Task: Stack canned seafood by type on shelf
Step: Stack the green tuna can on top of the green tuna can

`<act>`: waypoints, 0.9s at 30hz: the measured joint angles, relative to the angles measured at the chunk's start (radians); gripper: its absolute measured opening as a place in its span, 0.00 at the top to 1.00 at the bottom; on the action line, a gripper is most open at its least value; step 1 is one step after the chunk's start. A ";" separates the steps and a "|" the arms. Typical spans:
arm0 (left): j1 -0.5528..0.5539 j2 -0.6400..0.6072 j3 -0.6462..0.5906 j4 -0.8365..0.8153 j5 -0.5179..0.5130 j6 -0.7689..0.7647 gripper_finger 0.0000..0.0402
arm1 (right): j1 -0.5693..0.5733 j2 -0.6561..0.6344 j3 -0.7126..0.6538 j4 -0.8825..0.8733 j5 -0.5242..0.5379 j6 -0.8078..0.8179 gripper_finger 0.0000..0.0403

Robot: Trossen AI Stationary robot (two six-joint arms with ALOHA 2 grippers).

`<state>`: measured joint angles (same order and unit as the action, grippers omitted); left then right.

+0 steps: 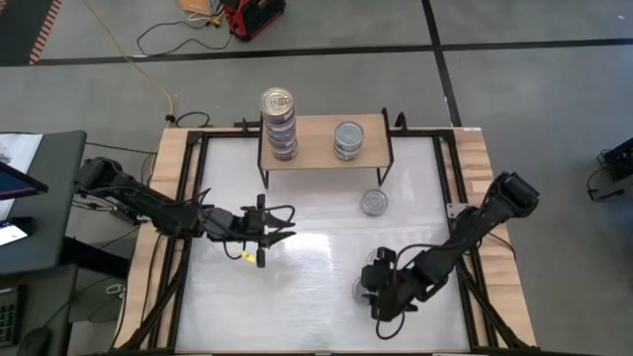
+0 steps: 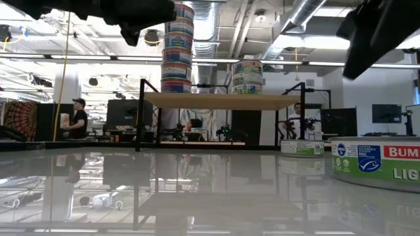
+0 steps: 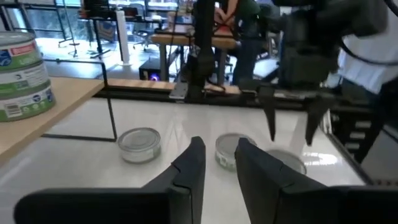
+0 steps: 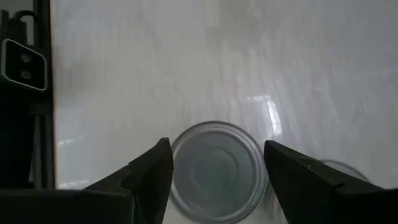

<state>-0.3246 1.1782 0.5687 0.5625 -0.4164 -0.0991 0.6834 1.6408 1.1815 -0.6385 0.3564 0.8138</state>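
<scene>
The shelf (image 1: 321, 148) stands at the table's far side. It carries a tall stack of gold-lidded cans (image 1: 278, 121) on its left and a shorter silver-lidded stack (image 1: 348, 139) on its right. One silver can (image 1: 374, 203) rests flat on the table just before the shelf. Two more cans (image 4: 216, 171) (image 4: 341, 171) lie flat at the near right. My right gripper (image 4: 217, 149) hangs open above the first of these, one finger to either side, clear of it. My left gripper (image 3: 219, 144) hovers open at mid-left, pointing level toward the right, with nothing between its fingers.
The shelf's thin black legs (image 1: 384, 178) stand on the white table, beside the loose can. Wooden rails (image 1: 173, 178) and black frames edge the table at left and right. A laptop (image 1: 15, 183) sits off the table's left. People show in the room beyond.
</scene>
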 joint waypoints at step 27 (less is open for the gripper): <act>-0.050 0.000 0.004 -0.078 0.028 -0.246 0.78 | 0.239 0.109 0.073 -0.199 0.073 0.470 0.32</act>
<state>-0.3748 1.1782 0.5732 0.4846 -0.3880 -0.3450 0.9226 1.7498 1.2541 -0.8373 0.4296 1.2841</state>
